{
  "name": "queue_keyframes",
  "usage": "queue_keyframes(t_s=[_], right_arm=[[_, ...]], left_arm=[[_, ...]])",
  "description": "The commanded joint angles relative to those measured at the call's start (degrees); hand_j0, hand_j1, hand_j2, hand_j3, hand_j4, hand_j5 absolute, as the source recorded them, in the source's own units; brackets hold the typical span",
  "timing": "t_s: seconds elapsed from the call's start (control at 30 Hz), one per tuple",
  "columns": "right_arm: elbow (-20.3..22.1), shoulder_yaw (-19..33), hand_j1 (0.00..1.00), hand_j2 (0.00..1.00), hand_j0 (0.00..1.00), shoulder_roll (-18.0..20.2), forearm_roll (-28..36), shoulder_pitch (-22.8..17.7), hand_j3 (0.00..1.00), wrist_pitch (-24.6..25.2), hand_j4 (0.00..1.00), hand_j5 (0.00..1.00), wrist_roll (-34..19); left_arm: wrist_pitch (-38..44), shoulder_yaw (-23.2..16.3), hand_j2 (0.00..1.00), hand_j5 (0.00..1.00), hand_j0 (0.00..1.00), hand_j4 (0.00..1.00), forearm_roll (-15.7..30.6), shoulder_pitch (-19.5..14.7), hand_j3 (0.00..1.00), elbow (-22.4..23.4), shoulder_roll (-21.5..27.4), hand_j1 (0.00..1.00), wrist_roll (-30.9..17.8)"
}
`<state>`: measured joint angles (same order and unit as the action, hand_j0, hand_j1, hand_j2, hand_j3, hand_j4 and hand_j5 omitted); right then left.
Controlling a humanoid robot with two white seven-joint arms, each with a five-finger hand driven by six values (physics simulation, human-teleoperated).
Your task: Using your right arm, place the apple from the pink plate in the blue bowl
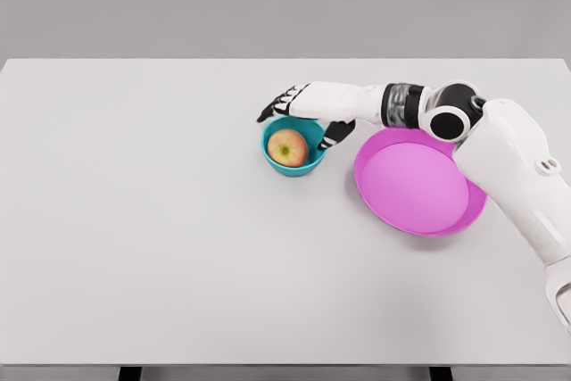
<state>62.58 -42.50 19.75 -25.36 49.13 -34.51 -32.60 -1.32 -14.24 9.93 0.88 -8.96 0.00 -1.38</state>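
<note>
We log: apple (pixel 287 147) in blue bowl (pixel 310 165); pink plate (pixel 417 183) beside it on table (pixel 178 247); our right hand (pixel 299 106) over the bowl's rim, fingers (pixel 270 111) spread, holding nothing.

A red-yellow apple (pixel 287 147) sits inside the small blue bowl (pixel 308 164), stem end up, near the middle of the table, toward its far edge. The pink plate (pixel 419 183) lies just right of the bowl, flat.
</note>
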Motion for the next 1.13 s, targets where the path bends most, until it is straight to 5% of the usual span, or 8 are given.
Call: queue_keyframes(t_s=[0.0,0.17,0.33,0.47,0.63,0.8,0.9,1.1], right_arm=[[0.1,0.1,1.00,1.00,1.00,0.0,0.3,-0.1,1.00,0.1,1.00,1.00,0.0],[0.6,5.7,1.00,1.00,1.00,2.7,0.5,1.1,1.00,-0.5,1.00,1.00,-0.4],[8.0,14.3,1.00,1.00,1.00,11.2,0.9,-1.1,1.00,-0.5,1.00,1.00,-0.4],[9.7,19.2,1.00,1.00,1.00,16.7,1.1,-6.9,1.00,-0.5,1.00,1.00,-0.4],[11.3,40.8,1.00,1.00,1.00,17.5,6.2,-18.5,1.00,-0.5,1.00,1.00,-2.4],[13.4,42.0,1.00,1.00,1.00,17.4,6.2,-24.0,1.00,-0.5,1.00,1.00,-2.4],[13.3,41.4,1.00,1.00,1.00,14.3,5.8,-26.3,1.00,-0.5,1.00,1.00,-2.4],[13.2,41.5,1.00,1.00,1.00,14.6,5.8,-26.4,1.00,-0.5,1.00,1.00,-2.4]], left_arm=[[0.0,0.0,1.00,1.00,1.00,1.00,0.0,0.0,1.00,0.0,0.0,1.00,0.0],[0.0,0.0,1.00,1.00,1.00,1.00,0.0,0.0,1.00,0.0,0.0,1.00,0.0],[0.0,0.0,1.00,1.00,1.00,1.00,0.0,0.0,1.00,0.0,0.0,1.00,0.0],[0.0,0.0,1.00,1.00,1.00,1.00,0.0,0.0,1.00,0.0,0.0,1.00,0.0],[0.0,0.0,1.00,1.00,1.00,1.00,0.0,0.0,1.00,0.0,0.0,1.00,0.0],[0.0,0.0,1.00,1.00,1.00,1.00,0.0,0.0,1.00,0.0,0.0,1.00,0.0],[0.0,0.0,1.00,1.00,1.00,1.00,0.0,0.0,1.00,0.0,0.0,1.00,0.0],[0.0,-0.1,1.00,1.00,1.00,1.00,0.0,0.0,1.00,0.0,0.0,1.00,0.1]])
